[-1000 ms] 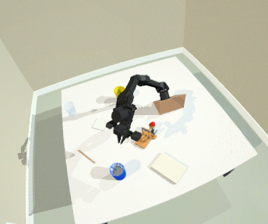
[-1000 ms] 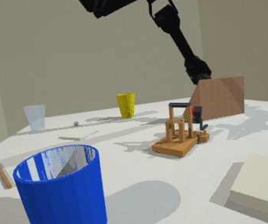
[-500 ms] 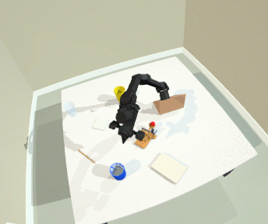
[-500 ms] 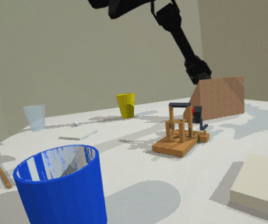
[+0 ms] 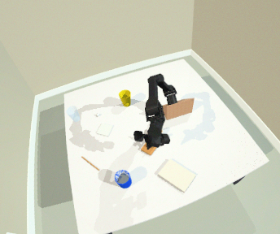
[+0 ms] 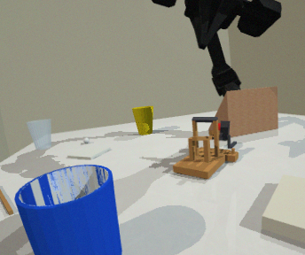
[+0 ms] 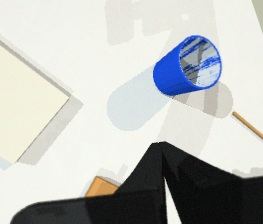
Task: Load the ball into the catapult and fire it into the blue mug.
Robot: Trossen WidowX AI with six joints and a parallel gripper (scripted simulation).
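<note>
The wooden catapult (image 6: 202,156) stands mid-table; only a corner of its base shows in the top view (image 5: 148,150) and in the wrist view (image 7: 99,187). The blue mug (image 5: 123,179) (image 6: 71,217) (image 7: 188,66) stands upright near the table's front, apart from the catapult. A small white ball (image 6: 86,140) (image 5: 98,114) lies on the table at the far left, near a flat white tile (image 5: 105,129) (image 6: 89,152). My gripper (image 7: 159,149) (image 5: 143,138) is shut and empty. It hangs over the catapult with its fingers pointing toward the mug.
A yellow cup (image 5: 124,97) (image 6: 143,119) and a clear glass (image 5: 73,114) (image 6: 40,133) stand at the back. A brown board (image 5: 179,108) (image 6: 250,111) leans behind the arm. A cream block (image 5: 176,175) (image 6: 294,205) (image 7: 17,100) lies front right. A thin wooden stick (image 5: 90,163) (image 6: 3,199) (image 7: 252,127) lies left of the mug.
</note>
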